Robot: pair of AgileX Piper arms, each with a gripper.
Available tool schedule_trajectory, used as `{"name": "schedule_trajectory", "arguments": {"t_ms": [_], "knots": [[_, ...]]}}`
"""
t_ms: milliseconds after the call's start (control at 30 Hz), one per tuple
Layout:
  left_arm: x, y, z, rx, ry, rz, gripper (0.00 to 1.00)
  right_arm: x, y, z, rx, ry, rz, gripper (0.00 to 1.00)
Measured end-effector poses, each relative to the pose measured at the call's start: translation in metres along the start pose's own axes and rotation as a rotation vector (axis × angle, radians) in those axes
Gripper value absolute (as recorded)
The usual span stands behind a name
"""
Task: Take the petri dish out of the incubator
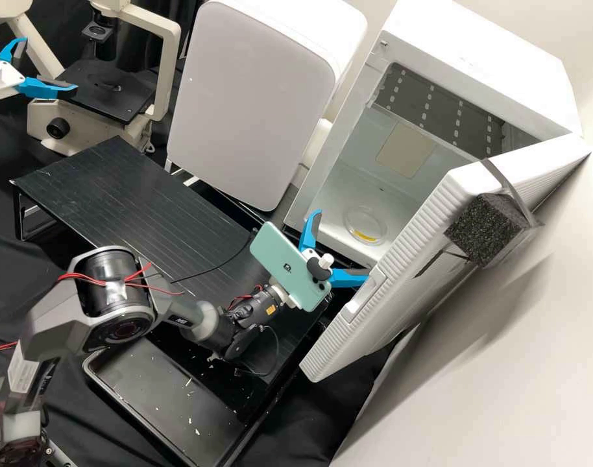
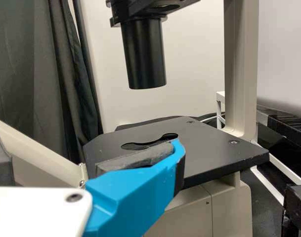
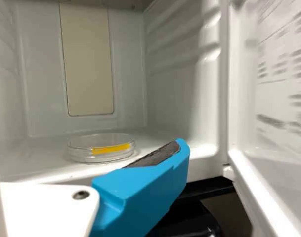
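In the high view my right gripper (image 1: 342, 246) stands open at the mouth of the white incubator (image 1: 329, 165), nothing between its fingers. Beyond it the clear petri dish (image 1: 366, 226), with a yellow label, lies flat on the incubator floor near the opening. My left gripper (image 1: 48, 66) is open and empty beside the microscope at the upper left. From the right wrist, the petri dish (image 3: 102, 148) appears ahead of and apart from the open right gripper (image 3: 88, 138). The left wrist view has the open left gripper (image 2: 86, 143) before the microscope stage (image 2: 214, 148).
The incubator door (image 1: 400, 272) is swung wide, close beside one right finger. A black raised platform (image 1: 128, 201) runs between microscope (image 1: 108, 91) and right arm, with a dark tray (image 1: 92, 376) nearer the front. A white-fronted appliance (image 1: 244, 104) stands left of the incubator.
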Motion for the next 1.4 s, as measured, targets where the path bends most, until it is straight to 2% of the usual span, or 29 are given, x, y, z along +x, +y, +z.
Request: {"name": "schedule_trajectory", "arguments": {"t_ms": [300,433,600,700,833,1100,1400], "knots": [[0.0,0.0,0.0,0.0,0.0,0.0,1.0,0.041,-0.006,0.019,-0.043,-0.046,-0.064,1.0],[0.0,0.0,0.0,0.0,0.0,0.0,1.0,0.052,-0.005,0.021,-0.055,-0.044,-0.064,1.0],[0.0,0.0,0.0,0.0,0.0,0.0,1.0,0.061,-0.004,0.019,-0.093,-0.018,-0.098,1.0],[0.0,0.0,0.0,0.0,0.0,0.0,1.0,0.066,-0.004,0.018,-0.098,-0.004,-0.12,1.0],[0.0,0.0,0.0,0.0,0.0,0.0,1.0,0.073,-0.005,0.017,-0.086,0.011,-0.14,1.0],[0.0,0.0,0.0,0.0,0.0,0.0,1.0,0.086,-0.006,0.022,-0.066,-0.018,-0.167,1.0],[0.0,0.0,0.0,0.0,0.0,0.0,1.0,0.099,-0.007,0.023,-0.08,-0.019,-0.227,1.0]]}}
